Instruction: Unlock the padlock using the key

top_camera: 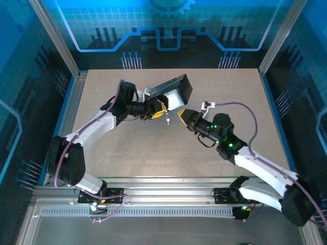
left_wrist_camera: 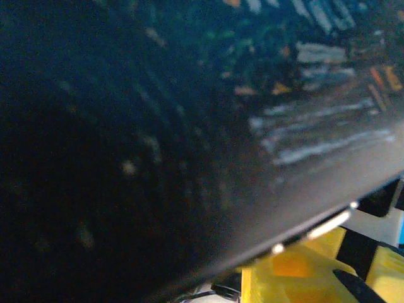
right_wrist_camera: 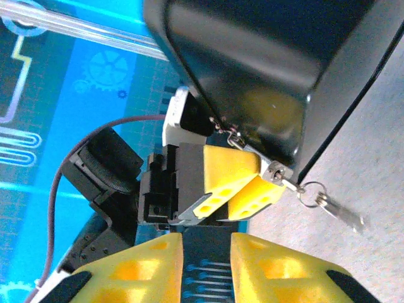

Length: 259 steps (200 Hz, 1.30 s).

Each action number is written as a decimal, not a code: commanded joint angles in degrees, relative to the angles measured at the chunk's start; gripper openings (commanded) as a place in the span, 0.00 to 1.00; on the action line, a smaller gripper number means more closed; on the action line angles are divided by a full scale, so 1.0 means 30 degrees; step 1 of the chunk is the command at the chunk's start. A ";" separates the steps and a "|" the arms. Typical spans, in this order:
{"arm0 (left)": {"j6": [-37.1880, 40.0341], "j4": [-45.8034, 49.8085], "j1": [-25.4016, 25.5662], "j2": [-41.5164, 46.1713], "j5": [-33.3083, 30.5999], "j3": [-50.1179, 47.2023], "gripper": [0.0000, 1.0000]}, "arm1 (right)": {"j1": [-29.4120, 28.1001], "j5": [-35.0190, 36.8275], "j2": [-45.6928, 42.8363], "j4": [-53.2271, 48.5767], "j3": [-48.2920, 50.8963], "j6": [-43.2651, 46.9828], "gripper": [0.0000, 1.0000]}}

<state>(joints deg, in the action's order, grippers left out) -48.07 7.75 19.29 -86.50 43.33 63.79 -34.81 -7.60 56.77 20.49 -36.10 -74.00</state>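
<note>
Blue-lit panels printed with circuit lines enclose a tan table [top_camera: 143,153].

Right gripper [right_wrist_camera: 207,265]: two yellow fingers stand apart with nothing between them, released. They are aimed at the key [right_wrist_camera: 341,216] and near it without touching.

Key: a thin silvery blade dangling free over the table from a small ring [right_wrist_camera: 310,194]. The ring hangs on a short silvery stem that sticks out of the padlock [right_wrist_camera: 276,172].

Padlock: a small silvery body, largely hidden, at the lower front edge of the box [right_wrist_camera: 252,57].

Left gripper [right_wrist_camera: 265,181]: yellow fingers clenched on the padlock, on the side opposite the right gripper.

Box: dark, glossy and tilted over the far middle of the table, its near corner clear of the surface. One plain, reflective face lies close against the left wrist camera.

Overhead, both arms reach inward from the near edge. Their grippers face each other tip to tip just below the box, with the key between them.
</note>
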 commanded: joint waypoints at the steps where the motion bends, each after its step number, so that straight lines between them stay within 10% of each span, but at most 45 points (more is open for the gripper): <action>1: -0.0182 -0.0078 -0.0250 0.0217 0.1081 0.1286 0.00 | 0.0432 0.0951 -0.1148 -0.6099 -0.1783 0.7601 0.36; 46: -0.2173 0.2431 -0.0511 -0.0415 0.2125 0.2585 0.00 | -0.1021 0.2438 -0.0422 -1.0772 -0.4410 2.2734 0.59; 126: -0.6019 0.6009 -0.1098 -0.0954 0.3383 0.3192 0.00 | -0.5435 0.8497 0.3130 -0.1780 -0.1700 4.0380 0.52; 259: -0.4133 1.3861 -0.1112 -0.3047 0.2536 0.5889 0.00 | -0.4592 0.6368 0.6166 -0.1575 -0.3574 4.4886 0.39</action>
<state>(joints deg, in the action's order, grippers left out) -62.94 43.44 16.19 -94.63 49.34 78.67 -49.76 13.93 74.85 14.59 -43.97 58.59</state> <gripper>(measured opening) 0.270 0.398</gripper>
